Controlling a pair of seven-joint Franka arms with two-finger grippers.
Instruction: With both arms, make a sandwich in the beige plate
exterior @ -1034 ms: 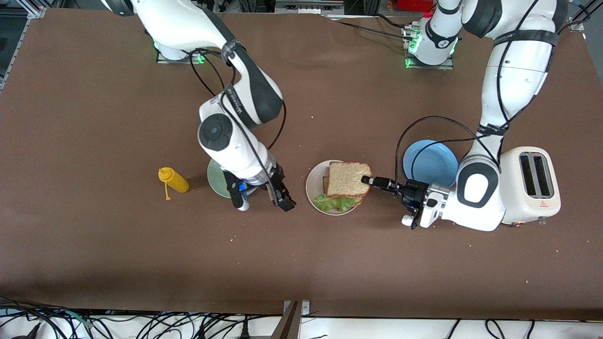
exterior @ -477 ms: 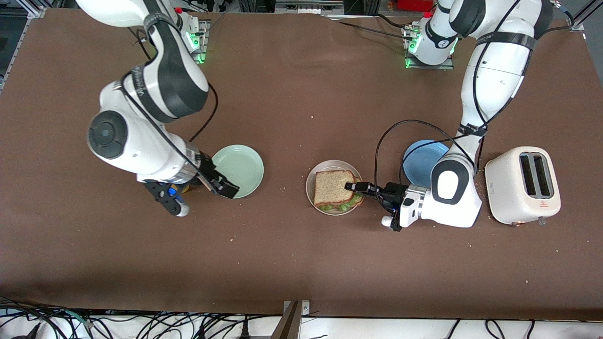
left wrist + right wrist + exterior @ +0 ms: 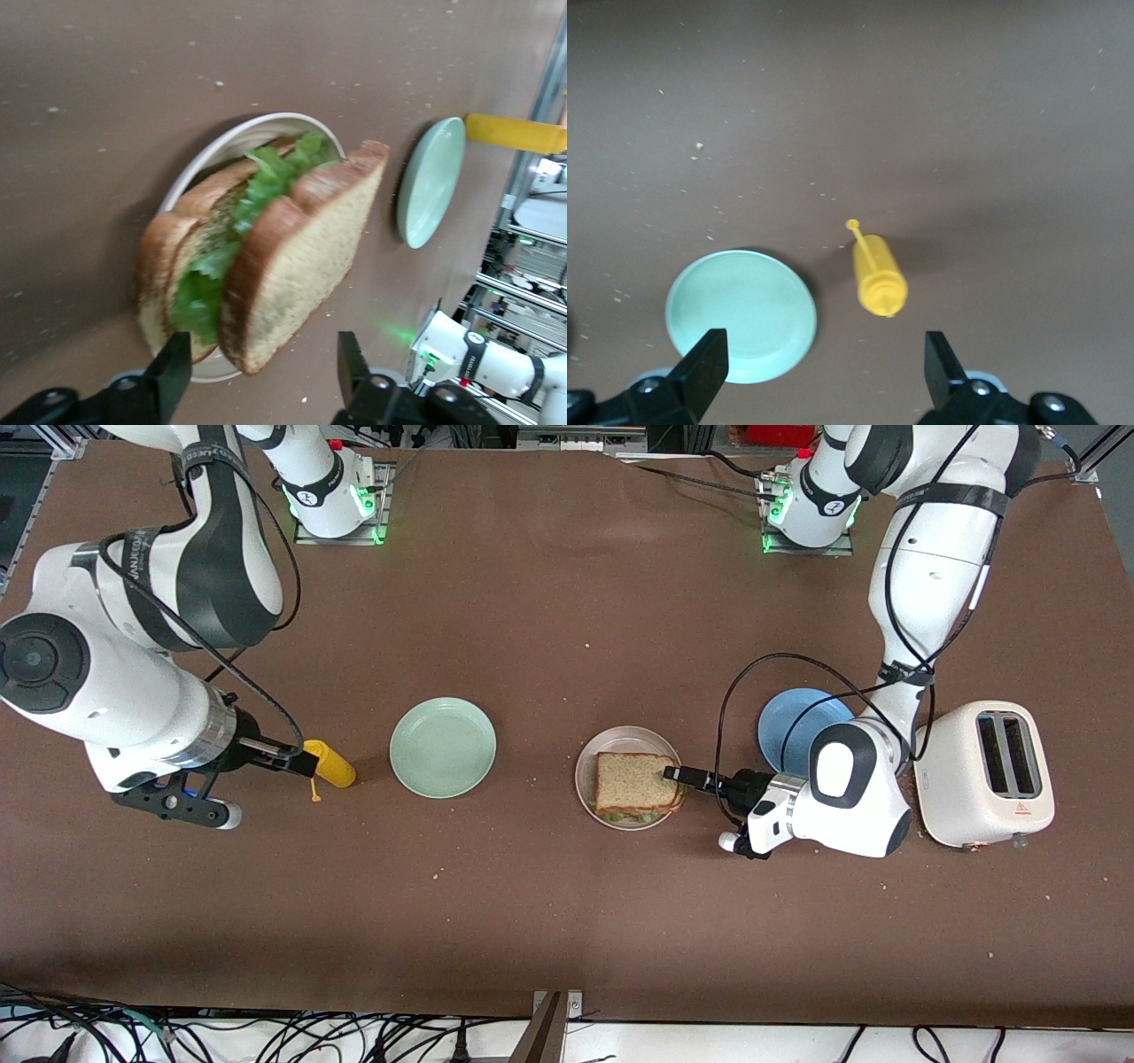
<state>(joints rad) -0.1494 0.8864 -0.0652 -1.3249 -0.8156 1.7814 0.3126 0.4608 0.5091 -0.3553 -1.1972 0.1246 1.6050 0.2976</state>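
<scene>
Both grippers stand with their fingers apart and hold nothing. Left gripper (image 3: 675, 773) lies low at the edge of the beige plate (image 3: 586, 779) on the side toward the left arm's end of the table; its fingers (image 3: 170, 372) straddle the near corner of the top toast slice (image 3: 631, 781) without clamping it. Within that plate sits the sandwich (image 3: 257, 248): two brown wholegrain slices with a ruffled lettuce leaf (image 3: 232, 237) between them, its green edge peeking out on the side nearer the front camera. Right gripper (image 3: 299, 763) hangs over the table just beside the yellow squeeze bottle (image 3: 330, 763), which stands upright, toward the right arm's end. Between bottle and sandwich rests a mint-green plate (image 3: 443, 747). A blue plate (image 3: 793, 724) and a white toaster (image 3: 983, 774) sit near the left arm.
</scene>
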